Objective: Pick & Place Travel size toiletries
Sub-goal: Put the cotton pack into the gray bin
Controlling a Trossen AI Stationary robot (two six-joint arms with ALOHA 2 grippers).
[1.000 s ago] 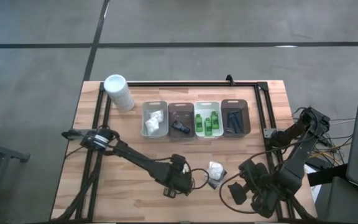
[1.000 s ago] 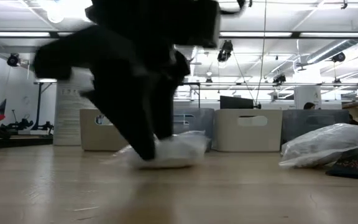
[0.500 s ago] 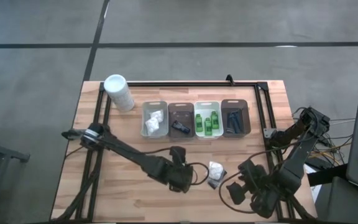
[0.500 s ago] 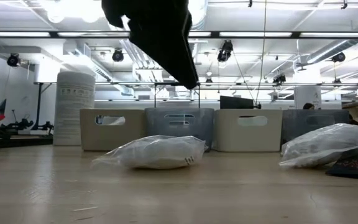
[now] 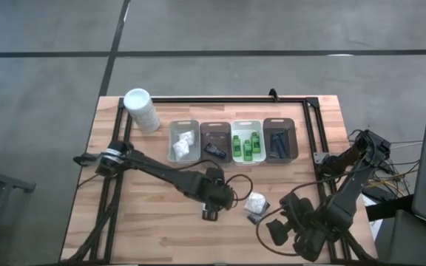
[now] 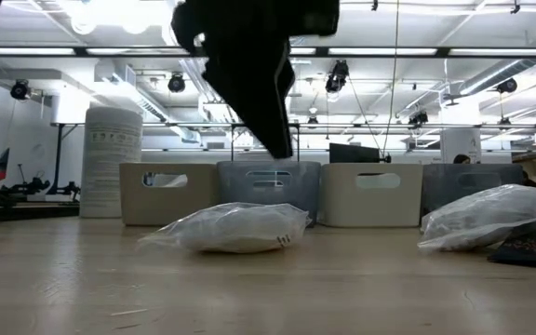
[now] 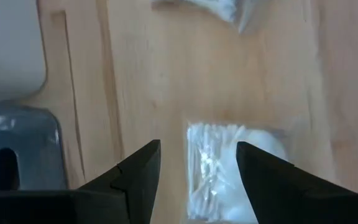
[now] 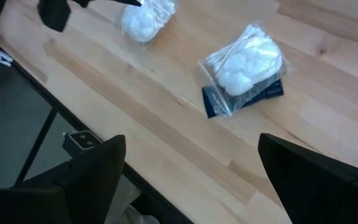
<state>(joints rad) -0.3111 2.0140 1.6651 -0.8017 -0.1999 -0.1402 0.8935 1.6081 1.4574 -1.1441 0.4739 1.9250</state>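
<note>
A clear packet of white puffs [image 6: 235, 228] lies flat on the table's near middle. My left gripper [image 6: 273, 130] hangs open above it. In the left wrist view the packet [image 7: 225, 177] shows between and beyond the two fingers of the left gripper [image 7: 197, 180], which do not touch it. A second packet of puffs [image 5: 256, 201] rests on a small flat black piece [image 5: 251, 217] to its right. It shows as a packet [image 8: 246, 62] in the right wrist view too. My right gripper [image 8: 191, 180] waits open at the near right edge.
Four trays stand in a row toward the far side: one with packets [image 5: 183, 140], one with black pieces [image 5: 215, 140], one with green bottles [image 5: 247, 142], one with dark sticks [image 5: 279, 138]. A tall white container [image 5: 140, 108] stands at the far left. Bare wood lies near the left edge.
My left gripper was down at the packet a second ago. It has risen straight off it and drifted slightly toward the trays. The packet has stayed flat on the table where it was.
</note>
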